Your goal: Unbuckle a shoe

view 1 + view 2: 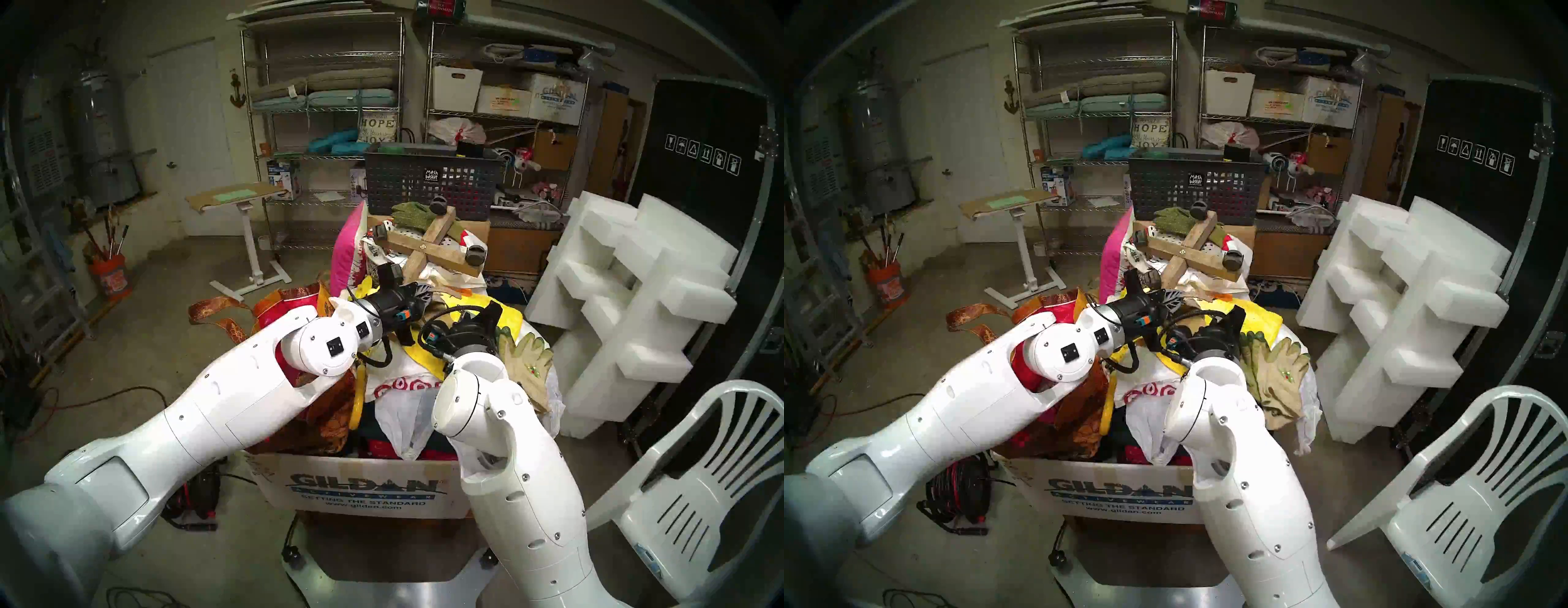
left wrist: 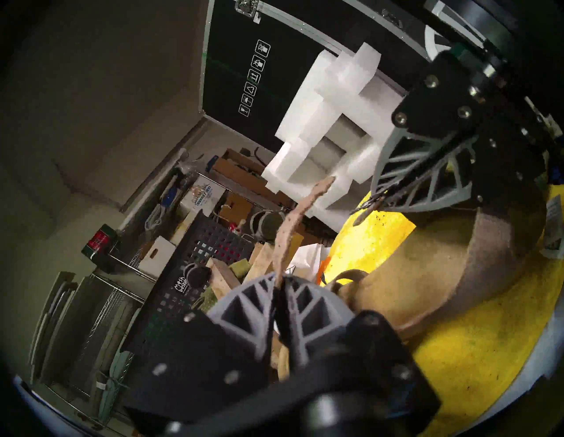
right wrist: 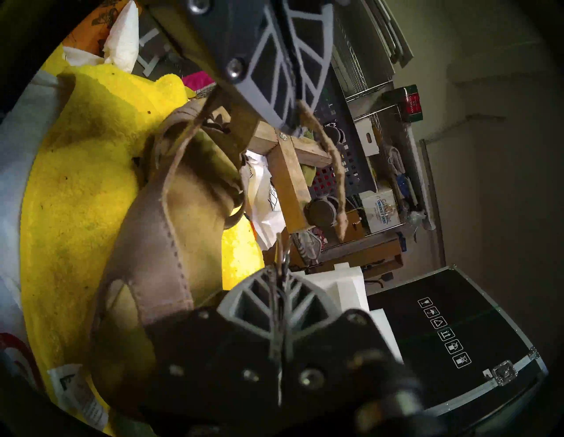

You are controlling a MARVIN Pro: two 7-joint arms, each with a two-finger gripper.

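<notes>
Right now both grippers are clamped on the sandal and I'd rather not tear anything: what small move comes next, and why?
Probably draw the left gripper a little farther from the right gripper. The left is shut on the ankle strap, whose free tip hangs loose; the right pinches the small metal buckle. The two appear already separate, so a short pull would confirm release while the sandal rests on the yellow cloth.

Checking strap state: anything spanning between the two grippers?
Yes. In the left wrist view, the left gripper pinches the strap, its tip hanging free; right gripper pinches the buckle. Sandal leather between.
</notes>
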